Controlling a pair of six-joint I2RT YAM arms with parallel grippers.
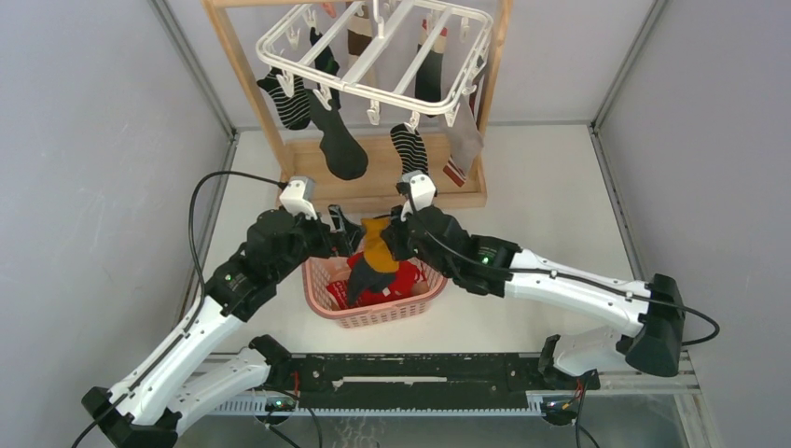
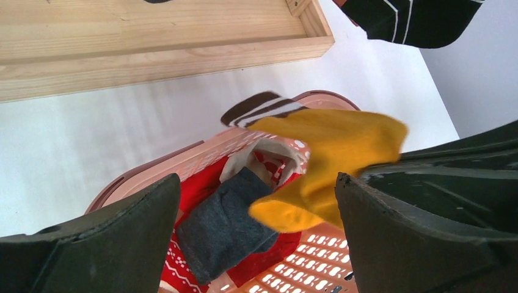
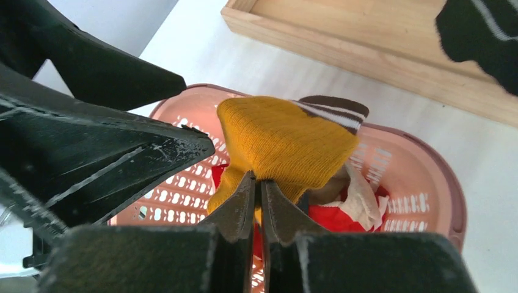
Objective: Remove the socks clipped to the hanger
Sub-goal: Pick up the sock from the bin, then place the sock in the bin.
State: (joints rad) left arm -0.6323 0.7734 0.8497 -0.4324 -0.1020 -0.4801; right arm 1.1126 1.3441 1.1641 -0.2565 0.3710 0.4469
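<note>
My right gripper (image 3: 256,178) is shut on a mustard yellow sock (image 3: 286,139) with a brown-and-white striped cuff and holds it just above the pink basket (image 3: 435,183). In the top view this sock (image 1: 376,245) hangs between both grippers. My left gripper (image 2: 256,183) is open and empty over the basket's left side, its jaws to the left of the yellow sock (image 2: 333,155) without touching it. The white hanger (image 1: 403,101) still holds clipped socks: a striped one (image 1: 291,103), a black one (image 1: 341,147), another striped one (image 1: 409,149) and a grey one (image 1: 463,140).
The basket (image 1: 373,315) holds a red patterned sock (image 2: 196,188) and a dark grey sock (image 2: 223,227). The wooden stand's base (image 1: 382,191) lies right behind it. Grey walls close in on both sides. My left finger (image 3: 122,152) is close beside the right gripper.
</note>
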